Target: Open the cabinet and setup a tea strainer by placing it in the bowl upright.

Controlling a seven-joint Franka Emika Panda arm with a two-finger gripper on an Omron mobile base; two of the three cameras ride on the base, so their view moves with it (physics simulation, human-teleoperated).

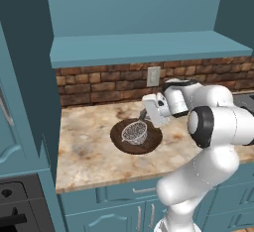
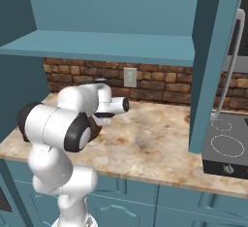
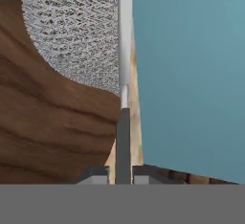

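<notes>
Tea strainer (image 1: 134, 132) sits mesh-down, rim up, inside the wooden bowl (image 1: 119, 139) on the marble counter (image 1: 84, 151), below the open cabinet (image 1: 139, 47). Pincer (image 1: 146, 114) is clamped on the strainer's thin handle at the bowl's far-right rim; hand view shows the handle (image 3: 123, 141) running between the two fingertips (image 3: 95, 174). Brick backsplash (image 1: 99, 85) with a wall outlet (image 1: 154, 76) behind.

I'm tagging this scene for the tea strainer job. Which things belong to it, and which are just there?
Part of the job:
- cabinet, doors open
- tea strainer, sitting in the bowl
- bowl of dark wood on the counter
- claw, closed on the strainer's handle

Just there:
- wall outlet
- brick backsplash
- stovetop
- lower drawers
</notes>
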